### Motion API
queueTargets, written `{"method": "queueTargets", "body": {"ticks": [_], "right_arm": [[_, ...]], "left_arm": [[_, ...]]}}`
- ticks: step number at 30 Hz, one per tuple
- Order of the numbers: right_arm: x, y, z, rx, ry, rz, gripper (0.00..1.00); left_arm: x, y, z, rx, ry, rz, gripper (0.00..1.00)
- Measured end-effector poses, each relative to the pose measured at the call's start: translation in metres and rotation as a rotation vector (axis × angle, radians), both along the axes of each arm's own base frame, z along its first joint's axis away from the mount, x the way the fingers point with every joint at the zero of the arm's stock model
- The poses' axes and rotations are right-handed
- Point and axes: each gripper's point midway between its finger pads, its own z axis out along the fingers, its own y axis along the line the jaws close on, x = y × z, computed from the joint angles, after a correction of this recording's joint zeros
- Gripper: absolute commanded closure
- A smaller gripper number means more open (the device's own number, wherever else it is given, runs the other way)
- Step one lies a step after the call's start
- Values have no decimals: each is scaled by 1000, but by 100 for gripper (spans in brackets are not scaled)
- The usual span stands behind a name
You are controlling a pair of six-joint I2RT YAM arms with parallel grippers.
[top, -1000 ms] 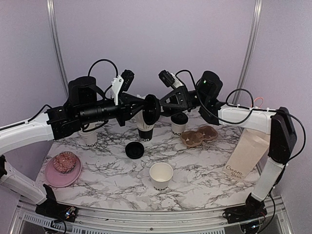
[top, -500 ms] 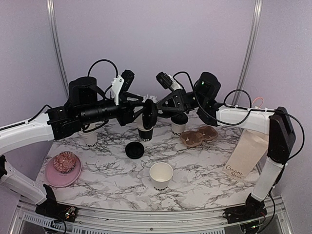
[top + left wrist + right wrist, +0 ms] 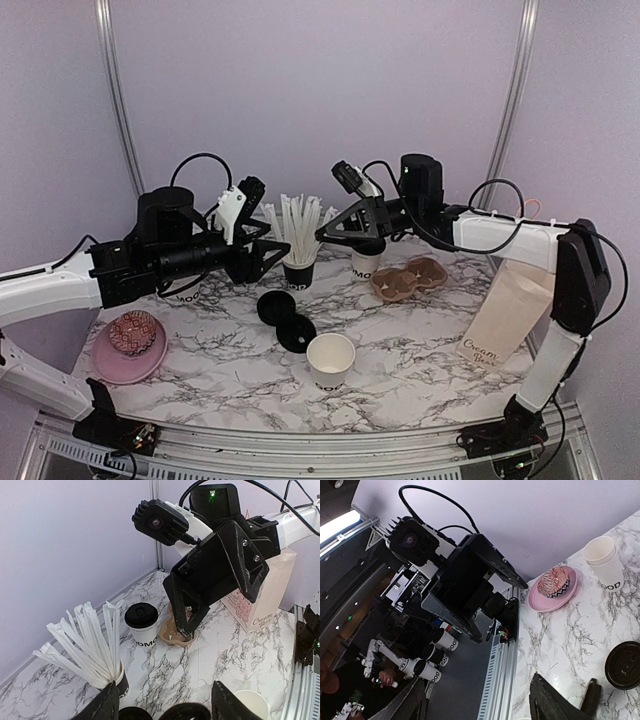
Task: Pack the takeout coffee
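Currently: my left gripper (image 3: 278,250), my right gripper (image 3: 337,230), both jaws wide, nothing held. One lidded cup (image 3: 367,264) beside cardboard carrier (image 3: 408,278), partly behind right gripper. White cup (image 3: 186,291) under left arm (image 3: 130,270), top hidden.

Setting: robotics lab test cell, dressed as a café counter. Evidence: marble-print bench (image 3: 430,350) on an aluminium rail (image 3: 300,445); plain lilac partition walls (image 3: 320,90) with metal posts (image 3: 117,100); lidded paper cup (image 3: 141,630), straws (image 3: 297,225), pulp cup carrier (image 3: 408,277), printed paper bag (image 3: 505,315); further robot arms (image 3: 395,662) in the dim hall beyond.
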Motion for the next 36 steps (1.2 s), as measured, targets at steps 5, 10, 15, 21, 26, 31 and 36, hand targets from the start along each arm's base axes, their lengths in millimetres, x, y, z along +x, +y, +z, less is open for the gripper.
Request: {"method": "queueTargets", "body": {"ticks": [5,10,15,21,26,31,36], "right_arm": [[16,2,-5,-17,-26,-40,32],[33,-4,-13,-48,-74,-107,30],[57,-19,-36,-144,-157,-229,30],[76,-45,-55,-317,-508,-378,27],[77,-73,-73,-450,-832,-375,22],[84,-87,-130,-610,-968,-233,2],[82,-96,-180,-708,-995,-108,1]], "left_arm": [[26,-15,-42,63,79,78,37],[40,-9,-72,139,146,172,37],[33,5,-63,126,161,198,37],[13,8,-74,132,210,142,37],[3,6,-86,159,239,107,36],[-1,4,-87,163,247,91,34],[-4,1,-87,158,255,78,27]]}}
